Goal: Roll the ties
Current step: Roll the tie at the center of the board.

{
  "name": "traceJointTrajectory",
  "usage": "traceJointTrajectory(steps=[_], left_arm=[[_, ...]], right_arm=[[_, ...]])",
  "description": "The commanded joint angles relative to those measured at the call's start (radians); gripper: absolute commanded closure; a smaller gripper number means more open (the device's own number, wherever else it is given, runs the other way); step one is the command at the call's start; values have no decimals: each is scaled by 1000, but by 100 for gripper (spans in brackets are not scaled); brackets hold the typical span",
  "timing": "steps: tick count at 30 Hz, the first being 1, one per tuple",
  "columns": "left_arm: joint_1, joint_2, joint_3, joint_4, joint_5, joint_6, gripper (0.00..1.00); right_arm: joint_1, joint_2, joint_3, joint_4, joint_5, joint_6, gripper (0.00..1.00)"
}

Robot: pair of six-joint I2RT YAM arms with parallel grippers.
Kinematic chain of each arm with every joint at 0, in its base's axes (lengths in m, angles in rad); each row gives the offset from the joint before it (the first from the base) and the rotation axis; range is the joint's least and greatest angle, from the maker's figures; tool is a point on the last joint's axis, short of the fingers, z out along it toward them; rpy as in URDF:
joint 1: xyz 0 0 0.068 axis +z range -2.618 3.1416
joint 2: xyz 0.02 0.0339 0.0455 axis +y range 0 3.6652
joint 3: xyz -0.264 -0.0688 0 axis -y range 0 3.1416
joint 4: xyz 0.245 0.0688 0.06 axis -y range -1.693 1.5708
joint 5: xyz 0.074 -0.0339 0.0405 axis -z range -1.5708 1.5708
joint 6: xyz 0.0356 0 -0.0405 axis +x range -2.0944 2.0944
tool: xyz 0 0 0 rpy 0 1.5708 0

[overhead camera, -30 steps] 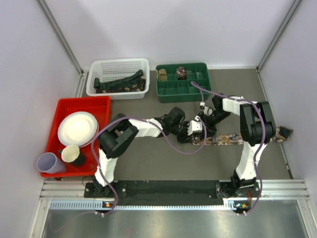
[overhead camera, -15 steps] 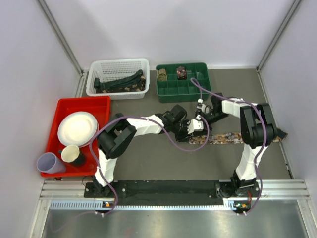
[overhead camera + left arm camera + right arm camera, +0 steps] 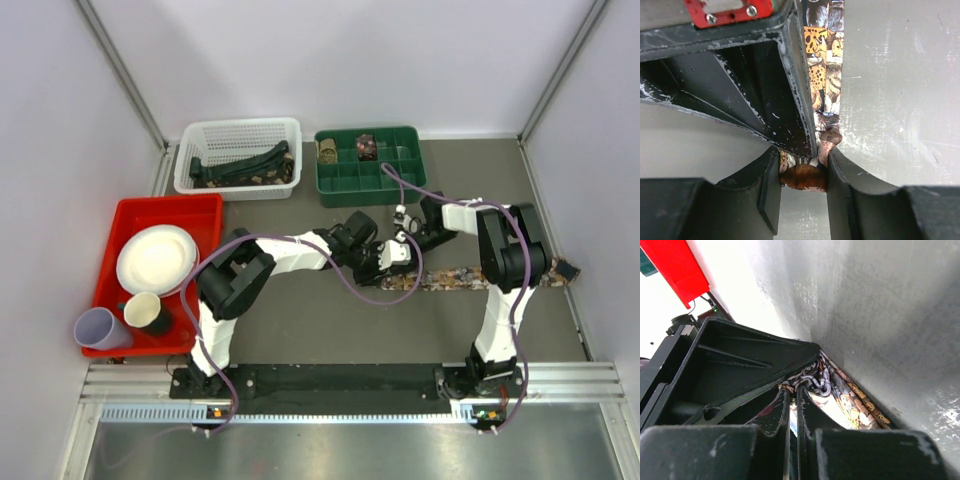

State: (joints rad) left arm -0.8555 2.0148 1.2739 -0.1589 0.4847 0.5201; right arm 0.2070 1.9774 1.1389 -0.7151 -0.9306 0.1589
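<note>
Where the two arms meet mid-table, the long brown-red patterned cloth tie [image 3: 455, 278] lies flat on the grey table [image 3: 300, 320], stretching off to the right. Its end is curled into a small roll. The L claw [image 3: 802, 166] is half closed and holds that roll, one black finger [image 3: 840, 195] each side. The R claw [image 3: 793, 395] is squeezed tight, tip right at the roll; can't tell if it nips the cloth. Far back, dark ties [image 3: 245, 163] lie in a white plastic basket [image 3: 240, 127], and 2 small rolled ties [image 3: 367, 147] sit in a green tray w/ little boxes [image 3: 400, 185].
</note>
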Motion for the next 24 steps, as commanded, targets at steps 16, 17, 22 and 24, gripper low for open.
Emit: traceJointTrajectory(steps=[16, 17, 22, 24], left_arm=[[92, -5, -321, 473, 202, -227, 27], [90, 5, -323, 528, 209, -227, 26], [85, 74, -320, 673, 256, -294, 26], [72, 85, -321, 709, 265, -301, 26]], right_arm=[[-43, -8, 21, -76, 395, -176, 100], [-43, -9, 21, -76, 406, -173, 100], [-44, -14, 41, -78, 461, -111, 100], [-41, -17, 48, -81, 499, -104, 100]])
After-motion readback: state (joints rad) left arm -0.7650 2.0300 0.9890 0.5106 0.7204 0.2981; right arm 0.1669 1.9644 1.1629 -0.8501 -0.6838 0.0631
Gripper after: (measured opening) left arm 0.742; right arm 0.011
